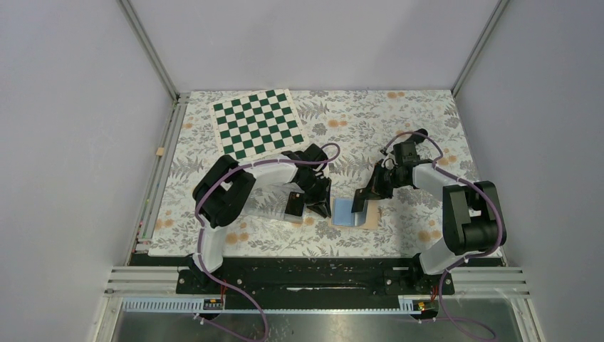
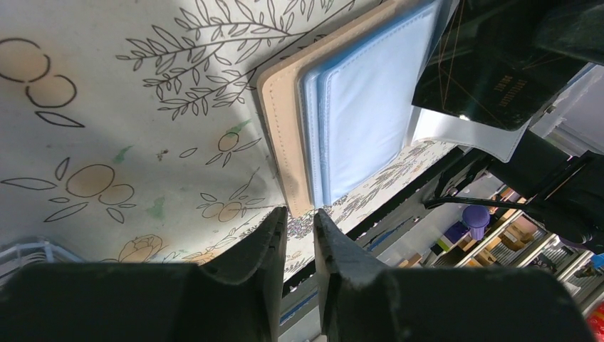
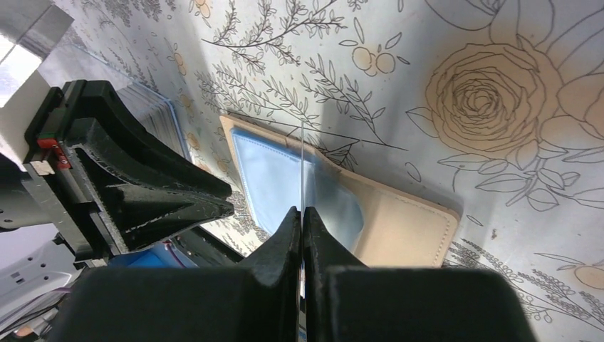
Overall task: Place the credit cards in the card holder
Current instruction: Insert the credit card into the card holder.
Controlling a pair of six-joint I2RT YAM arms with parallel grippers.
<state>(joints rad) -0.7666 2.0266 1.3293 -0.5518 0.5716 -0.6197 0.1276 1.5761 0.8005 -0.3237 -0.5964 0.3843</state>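
Observation:
The card holder lies open on the floral cloth, tan outside with the light blue lining up. It also shows in the left wrist view and the right wrist view. My right gripper is shut on a black credit card and holds it on edge over the blue lining. The right wrist view shows this card edge-on as a thin line; the left wrist view shows its black face. My left gripper is empty, its jaws a narrow gap apart, at the holder's left corner.
A clear plastic tray sits under my left arm with a black card-like rectangle at its right end. A green and white chequered board lies at the back left. The table's front rail runs close below the holder.

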